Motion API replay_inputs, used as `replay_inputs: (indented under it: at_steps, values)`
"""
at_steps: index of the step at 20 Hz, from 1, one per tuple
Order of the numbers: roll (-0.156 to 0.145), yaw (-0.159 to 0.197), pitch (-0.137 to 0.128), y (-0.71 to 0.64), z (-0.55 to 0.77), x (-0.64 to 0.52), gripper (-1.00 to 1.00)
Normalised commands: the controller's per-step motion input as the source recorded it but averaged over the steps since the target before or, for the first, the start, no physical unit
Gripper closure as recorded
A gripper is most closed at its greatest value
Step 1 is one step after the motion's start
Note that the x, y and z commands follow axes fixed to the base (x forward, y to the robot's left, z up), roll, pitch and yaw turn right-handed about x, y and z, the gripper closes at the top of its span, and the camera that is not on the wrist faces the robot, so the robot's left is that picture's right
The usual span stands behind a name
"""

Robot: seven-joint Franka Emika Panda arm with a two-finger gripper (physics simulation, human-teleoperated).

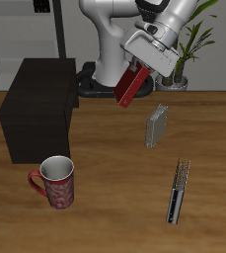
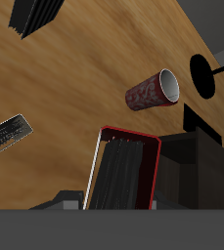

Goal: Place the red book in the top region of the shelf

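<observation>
The red book point(image 1: 128, 88) hangs in the air above the back of the table, tilted, with my gripper point(image 1: 136, 71) shut on its upper end. In the wrist view the red book point(image 2: 123, 171) fills the space between my fingers, its red cover framing dark pages. The shelf point(image 1: 38, 94), a dark boxy cabinet with a flat top, stands on the table to one side of the book, a short gap away. The shelf point(image 2: 203, 161) also shows in the wrist view beyond the book.
A grey book point(image 1: 157, 126) stands upright near the table's middle. A thin black book point(image 1: 178, 191) stands upright toward the front edge. A red patterned mug point(image 1: 55, 182) stands in front of the shelf. A potted plant point(image 1: 181, 59) stands at the back.
</observation>
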Motion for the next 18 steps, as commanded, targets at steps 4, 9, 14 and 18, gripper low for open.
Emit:
replay_inputs:
  at_steps: [4, 9, 14, 18]
  values:
    - [-0.028, 0.012, 0.015, 0.13, -0.07, -0.1, 1.0]
    - [-0.054, -0.014, 0.015, 0.03, -0.04, -0.04, 1.0]
    - [-0.047, -0.019, -0.007, 0.02, -0.01, 0.01, 1.0]
    - [-0.041, 0.017, -0.01, 0.17, -0.11, 0.09, 1.0]
